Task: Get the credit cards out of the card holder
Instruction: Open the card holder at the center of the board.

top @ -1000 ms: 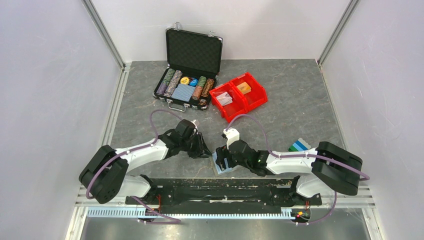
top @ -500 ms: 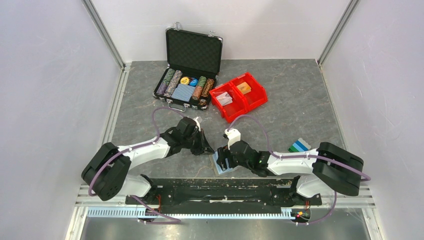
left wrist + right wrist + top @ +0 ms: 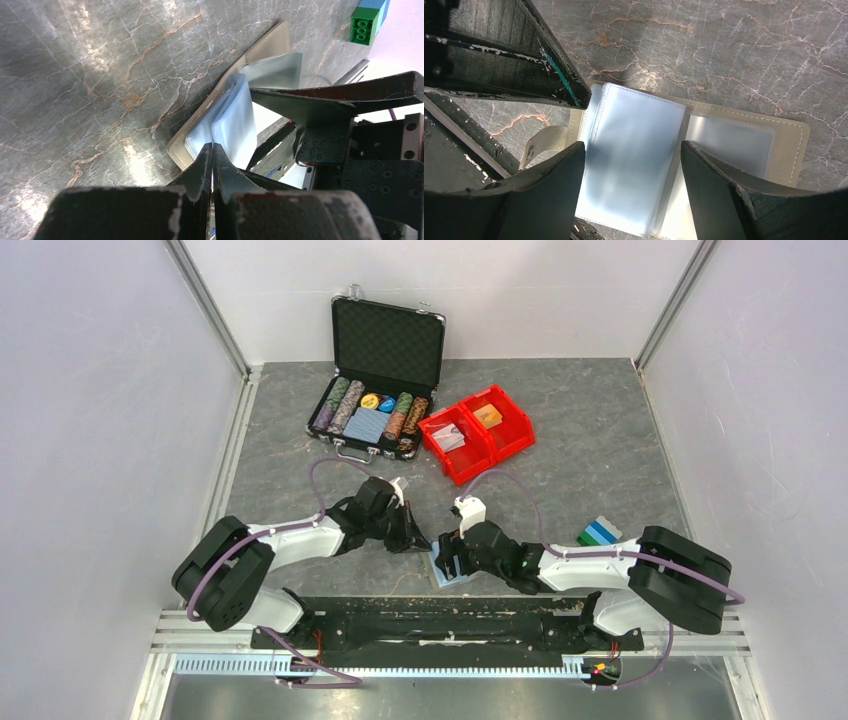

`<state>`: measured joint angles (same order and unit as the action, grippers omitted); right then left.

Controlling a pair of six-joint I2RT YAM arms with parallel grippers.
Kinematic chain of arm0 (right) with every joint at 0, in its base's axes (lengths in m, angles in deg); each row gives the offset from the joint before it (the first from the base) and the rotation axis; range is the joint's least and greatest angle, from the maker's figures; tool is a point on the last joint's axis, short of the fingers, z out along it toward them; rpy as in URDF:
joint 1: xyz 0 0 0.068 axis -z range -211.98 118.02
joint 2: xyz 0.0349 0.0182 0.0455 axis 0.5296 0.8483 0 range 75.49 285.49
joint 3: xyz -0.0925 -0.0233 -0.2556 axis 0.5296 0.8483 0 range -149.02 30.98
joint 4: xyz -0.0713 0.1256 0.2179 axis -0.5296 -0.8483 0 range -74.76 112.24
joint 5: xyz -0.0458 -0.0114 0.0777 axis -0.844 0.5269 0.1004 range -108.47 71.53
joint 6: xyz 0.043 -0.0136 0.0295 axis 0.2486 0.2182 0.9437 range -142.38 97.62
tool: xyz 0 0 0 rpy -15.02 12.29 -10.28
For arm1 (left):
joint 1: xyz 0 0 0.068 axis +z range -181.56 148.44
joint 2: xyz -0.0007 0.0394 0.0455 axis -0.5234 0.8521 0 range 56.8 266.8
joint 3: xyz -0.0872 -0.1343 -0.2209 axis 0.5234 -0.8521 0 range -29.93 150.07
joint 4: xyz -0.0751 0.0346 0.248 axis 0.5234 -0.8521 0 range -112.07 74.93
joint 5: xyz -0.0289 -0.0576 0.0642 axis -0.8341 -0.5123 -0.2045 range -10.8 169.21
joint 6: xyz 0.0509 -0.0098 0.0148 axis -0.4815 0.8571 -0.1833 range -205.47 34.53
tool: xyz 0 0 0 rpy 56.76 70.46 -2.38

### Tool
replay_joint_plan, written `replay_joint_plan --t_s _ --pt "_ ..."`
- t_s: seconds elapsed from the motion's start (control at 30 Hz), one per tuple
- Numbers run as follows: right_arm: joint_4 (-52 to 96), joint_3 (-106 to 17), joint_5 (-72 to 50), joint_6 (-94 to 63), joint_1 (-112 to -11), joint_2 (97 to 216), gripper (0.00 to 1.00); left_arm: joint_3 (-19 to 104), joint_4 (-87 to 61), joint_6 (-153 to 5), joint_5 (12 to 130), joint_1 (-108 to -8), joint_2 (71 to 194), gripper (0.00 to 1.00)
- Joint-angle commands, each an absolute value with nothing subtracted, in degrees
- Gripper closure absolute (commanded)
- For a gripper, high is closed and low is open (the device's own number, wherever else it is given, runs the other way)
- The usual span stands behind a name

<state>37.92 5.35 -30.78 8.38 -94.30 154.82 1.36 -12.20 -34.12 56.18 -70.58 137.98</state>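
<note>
The card holder (image 3: 456,580) lies open and flat on the desk (image 3: 600,440), close to the near edge and between the two arms. In the right wrist view we see its pale stitched cover (image 3: 786,145) spread out, with a stack of clear plastic sleeves (image 3: 634,150) fanned on top. The sleeves look milky blue, and we cannot tell whether any credit cards sit inside them. The right end effector (image 3: 450,560) hangs directly over the holder, its fingers (image 3: 714,190) spread wide with one on each side of the sleeve stack. The left end effector (image 3: 212,147) reaches in from the other side with its fingers pressed together, their tips at the edge of the sleeves. We cannot tell whether anything is pinched between them. Farther right on the desk, near the right arm, sit green and blue building bricks (image 3: 597,532). At the far end stand an open black chip case (image 3: 385,370) and two red bins (image 3: 478,432) beside it.
</note>
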Motion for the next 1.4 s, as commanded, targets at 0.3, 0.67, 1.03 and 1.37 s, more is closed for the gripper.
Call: replay_joint_plan --t_s 0.3,0.67,1.03,1.37 --pt "38.8 6.4 -31.5 9.6 -93.8 152.9 0.29 -0.2 -8.3 -34.8 55.6 -70.8 139.1 0.97" --pt "39.5 6.7 -31.1 9.5 -93.6 152.6 0.30 1.0 -6.0 -34.7 54.6 -70.8 142.6 0.97" --pt "42.3 8.6 -28.7 10.8 -92.6 152.2 0.34 1.6 -8.5 -34.0 55.7 -70.8 138.8 0.96" --pt "47.1 11.5 -25.4 12.9 -90.6 151.3 0.35 2.3 -8.7 -33.3 55.5 -70.8 137.7 0.96"
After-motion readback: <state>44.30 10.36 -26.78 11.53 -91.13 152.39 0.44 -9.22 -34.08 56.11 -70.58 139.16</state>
